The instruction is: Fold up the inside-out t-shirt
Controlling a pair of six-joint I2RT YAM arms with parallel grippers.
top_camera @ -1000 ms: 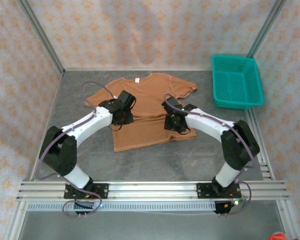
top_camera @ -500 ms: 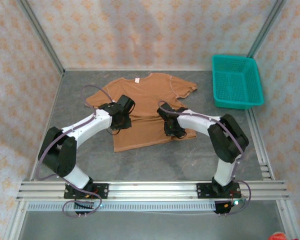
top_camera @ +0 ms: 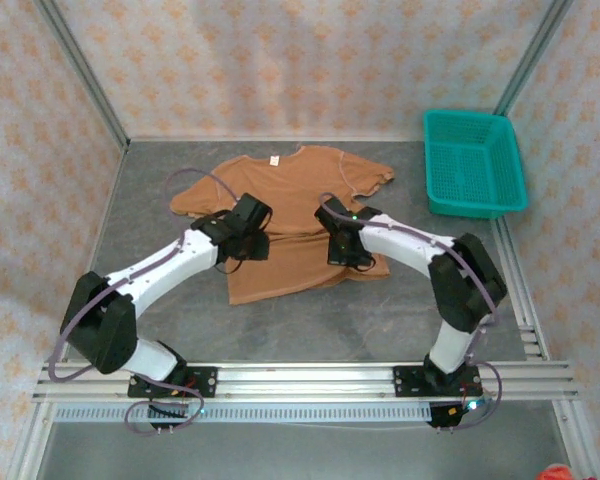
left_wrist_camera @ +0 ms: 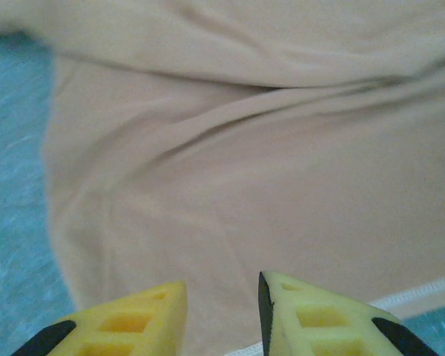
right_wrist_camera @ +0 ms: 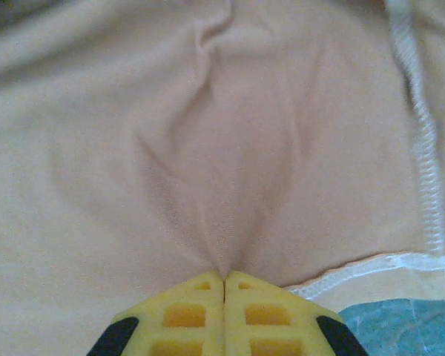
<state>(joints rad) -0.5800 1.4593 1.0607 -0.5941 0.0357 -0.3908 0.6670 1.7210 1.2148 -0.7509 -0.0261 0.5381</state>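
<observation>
1. T-shirt [top_camera: 295,190] lies spread on the grey table [top_camera: 310,325], toward the far middle, with its collar pointing away from the arms and a small white label [top_camera: 275,161] at the neck.
2. Both sleeves lie flat out to the sides. The near part of the body is rumpled, and its near edge runs unevenly between the two arms.
3. Left gripper [top_camera: 244,240] sits over the left side of the T-shirt's body, close to that side's edge.
4. In the left wrist view the left gripper [left_wrist_camera: 222,308] has its yellow fingers [left_wrist_camera: 133,319] apart, with tan cloth showing through the gap. Long soft creases cross the cloth ahead, and bare table shows along the left.
5. Whether those tips touch the cloth, I cannot tell.
6. Right gripper [top_camera: 346,250] is down on the right near part of the T-shirt.
7. In the right wrist view the right gripper [right_wrist_camera: 223,293] has its fingers [right_wrist_camera: 185,311] pressed together on a pinch of cloth, with folds fanning out from the tips.
8. A white stitched hem [right_wrist_camera: 371,267] runs just beside that pinch, with table beyond it.
9. A teal basket [top_camera: 475,165] stands at the far right, well apart from the T-shirt.
</observation>
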